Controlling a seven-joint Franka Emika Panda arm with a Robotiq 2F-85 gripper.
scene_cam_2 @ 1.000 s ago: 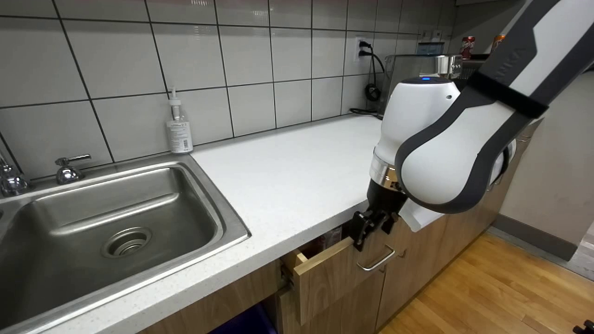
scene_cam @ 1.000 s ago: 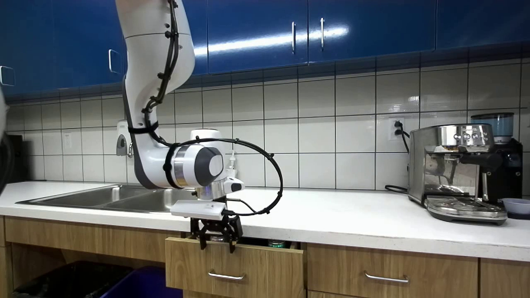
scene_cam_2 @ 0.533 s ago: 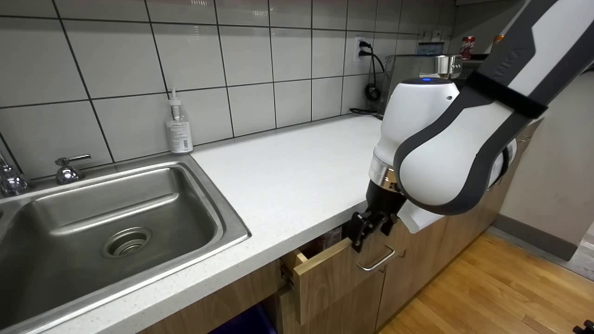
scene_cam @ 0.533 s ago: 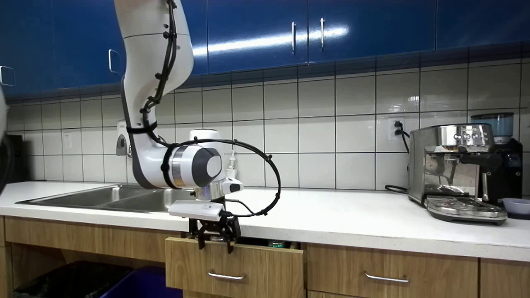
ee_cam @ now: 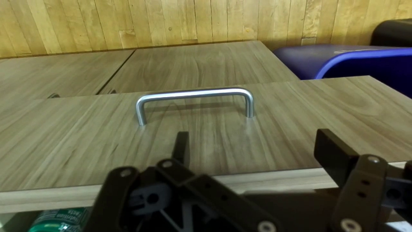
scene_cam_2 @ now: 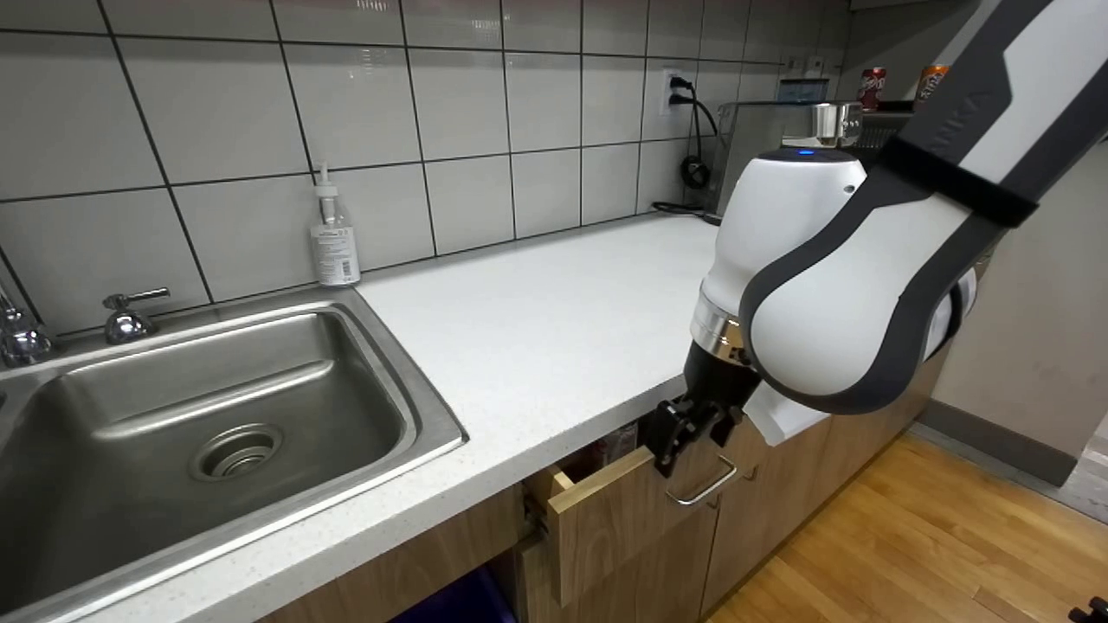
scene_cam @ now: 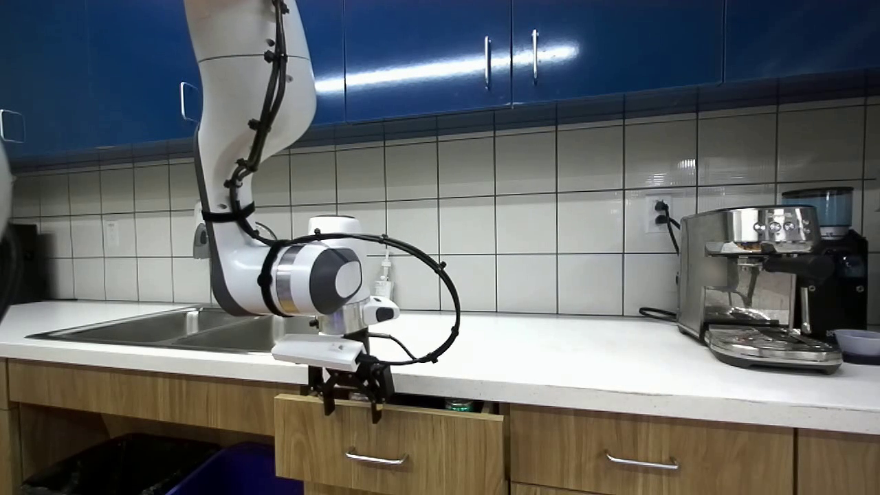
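Note:
My gripper [scene_cam: 352, 414] is open and empty at the top edge of a partly open wooden drawer [scene_cam: 440, 440]. The gripper [scene_cam_2: 692, 454] and the drawer front [scene_cam_2: 606, 523] also show in an exterior view. In the wrist view the two black fingers [ee_cam: 252, 141] are wide apart, over the drawer's top edge and front face [ee_cam: 96, 141]. I cannot tell whether they touch it. The silver drawer handle [ee_cam: 194, 94] lies beyond the fingertips, and in an exterior view the handle [scene_cam: 375, 459] is below them. A green container [ee_cam: 59, 221] lies inside the drawer, partly hidden.
A white countertop [scene_cam_2: 537, 320] overhangs the drawer. A steel sink [scene_cam_2: 260, 381] is set into it, with a soap bottle [scene_cam_2: 335, 247] behind. An espresso machine [scene_cam: 749, 275] stands on the counter. A blue bin [scene_cam: 240, 471] is under the sink. Blue cabinets [scene_cam: 426, 41] hang above.
My gripper has moved slightly left along the drawer's top edge and tilted a little, as seen in an exterior view. The drawer has not visibly moved, and the fingers stay open.

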